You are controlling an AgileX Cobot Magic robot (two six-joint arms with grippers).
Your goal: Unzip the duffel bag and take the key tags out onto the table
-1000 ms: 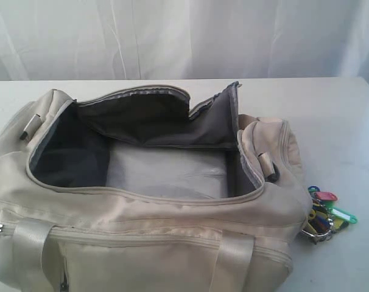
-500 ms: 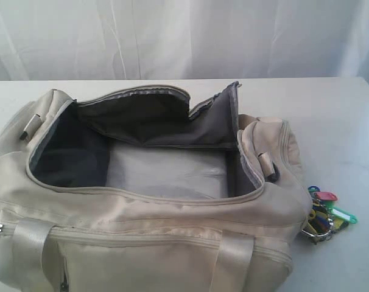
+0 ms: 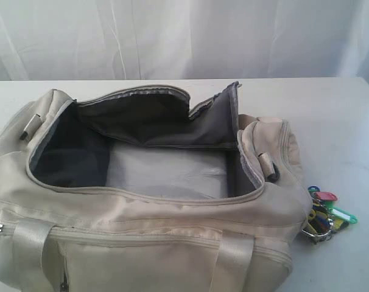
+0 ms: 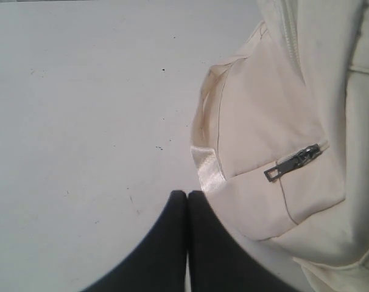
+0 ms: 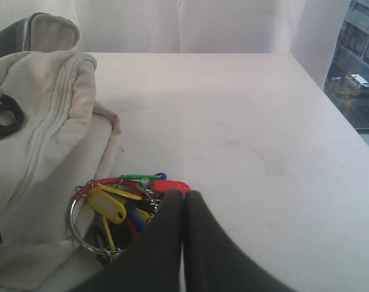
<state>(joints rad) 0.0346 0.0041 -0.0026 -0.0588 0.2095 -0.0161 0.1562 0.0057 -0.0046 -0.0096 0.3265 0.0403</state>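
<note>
Sitting nearest, the duffel bag gapes unzipped, its dark inside apparently bare; the key tags lie on the table against its right end. Both the left end effector and right end effector are pinched closed, holding nothing. Any retreat should lift the right one straight up, clear of the bunch.

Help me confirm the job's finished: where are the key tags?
The key tags lie on the table at the right of the exterior view, beside the right end of the duffel bag. The right wrist view shows them by the shut right claw.
</note>
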